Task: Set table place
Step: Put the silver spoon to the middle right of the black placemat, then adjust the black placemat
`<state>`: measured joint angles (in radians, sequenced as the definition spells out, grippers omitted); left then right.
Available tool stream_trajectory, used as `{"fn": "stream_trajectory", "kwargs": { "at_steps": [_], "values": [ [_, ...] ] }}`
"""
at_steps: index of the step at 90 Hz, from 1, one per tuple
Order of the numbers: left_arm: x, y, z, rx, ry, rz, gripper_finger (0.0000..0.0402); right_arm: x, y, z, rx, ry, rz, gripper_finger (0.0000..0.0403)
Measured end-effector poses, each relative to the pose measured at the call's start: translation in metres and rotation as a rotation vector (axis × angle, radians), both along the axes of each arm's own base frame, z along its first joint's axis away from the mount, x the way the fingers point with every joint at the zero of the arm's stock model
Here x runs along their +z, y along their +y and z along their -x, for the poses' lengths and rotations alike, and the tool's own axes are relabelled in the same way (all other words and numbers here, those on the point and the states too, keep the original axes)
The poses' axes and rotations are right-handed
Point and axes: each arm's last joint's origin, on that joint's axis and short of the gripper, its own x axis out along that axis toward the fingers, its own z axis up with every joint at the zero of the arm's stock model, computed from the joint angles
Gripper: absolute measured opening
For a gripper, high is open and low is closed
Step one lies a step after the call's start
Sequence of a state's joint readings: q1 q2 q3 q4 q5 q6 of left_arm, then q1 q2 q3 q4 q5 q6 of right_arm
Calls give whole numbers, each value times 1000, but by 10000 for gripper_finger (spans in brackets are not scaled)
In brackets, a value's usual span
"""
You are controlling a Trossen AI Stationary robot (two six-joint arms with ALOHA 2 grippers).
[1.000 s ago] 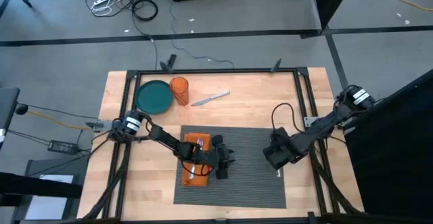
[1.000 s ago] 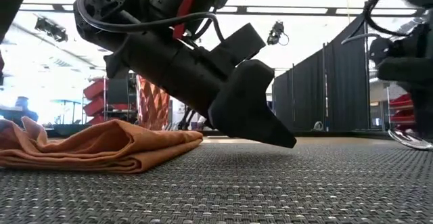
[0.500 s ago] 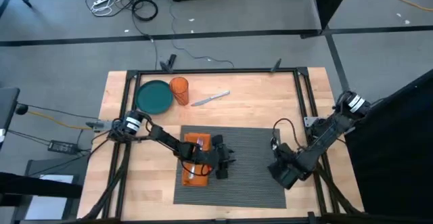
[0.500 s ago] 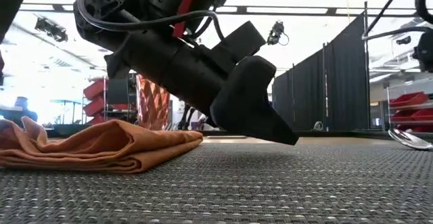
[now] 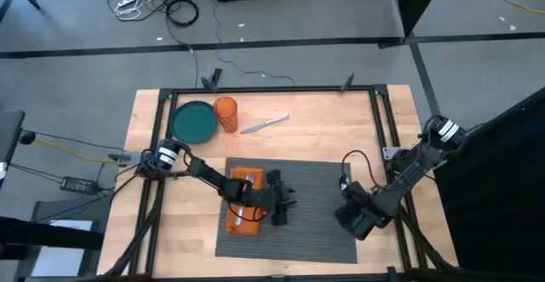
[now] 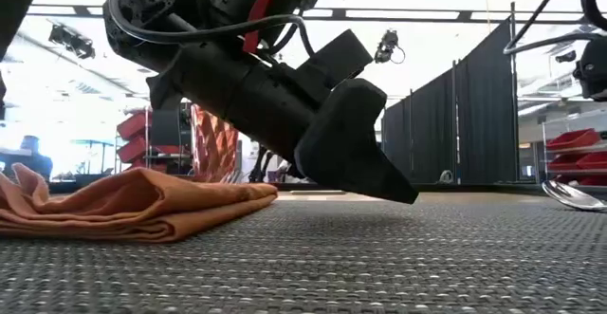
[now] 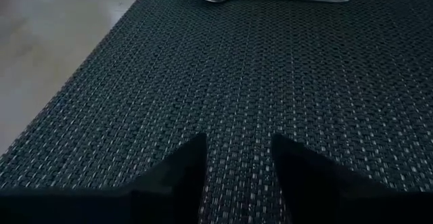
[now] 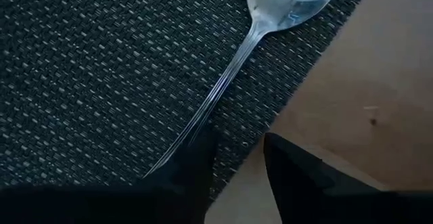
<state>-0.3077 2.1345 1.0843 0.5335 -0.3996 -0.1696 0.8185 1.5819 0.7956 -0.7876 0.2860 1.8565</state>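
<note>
The dark grey ribbed placemat (image 5: 298, 222) lies flat on the wooden table (image 5: 324, 129). A folded orange napkin (image 6: 133, 210) rests on the placemat's left part. My left gripper (image 7: 238, 166) hovers open just above the mat beside the napkin, with nothing between its fingers. A spoon (image 8: 270, 21) lies on the mat's right edge. My right gripper (image 8: 237, 166) stands open low over the end of the spoon's handle, at the mat's right edge (image 5: 353, 218). My right gripper comes slanting down along the spoon. The handle's free end (image 8: 177, 149) runs under one finger (image 8: 196, 176), which hides it. I cannot tell whether that finger touches it. The spoon lies flat on the placemat.
A teal plate (image 5: 193, 122), an orange cup (image 5: 226, 113) and a knife (image 5: 266, 124) sit on the bare wood at the far left. A black metal frame (image 5: 272, 89) edges the table.
My right gripper has gone toward the table's near edge, along the placemat's right side. The napkin has shifted a little toward the table's left.
</note>
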Motion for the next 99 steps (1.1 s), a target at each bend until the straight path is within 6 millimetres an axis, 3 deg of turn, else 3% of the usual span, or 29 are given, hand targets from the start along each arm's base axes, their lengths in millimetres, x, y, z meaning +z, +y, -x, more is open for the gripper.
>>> {"fn": "stream_trajectory", "kwargs": {
  "at_steps": [37, 52, 67, 80, 99],
  "values": [
    [2, 0, 0, 5, 1, 17, 152, 8, -1, 1, 154, 6, 33, 112],
    [32, -8, 4, -8, -38, 61, 152, 34, 2, 10, 241, -8, 53, 112],
    [58, -30, 7, -50, 121, 19, 152, 52, 10, 14, 407, -173, 121, 112],
    [69, -48, 10, -113, 264, -10, 152, 53, 24, -4, 674, -316, 215, 112],
    [63, -49, 15, -96, 342, 16, 152, 30, 37, -39, 911, -352, 278, 112]
  ]
}}
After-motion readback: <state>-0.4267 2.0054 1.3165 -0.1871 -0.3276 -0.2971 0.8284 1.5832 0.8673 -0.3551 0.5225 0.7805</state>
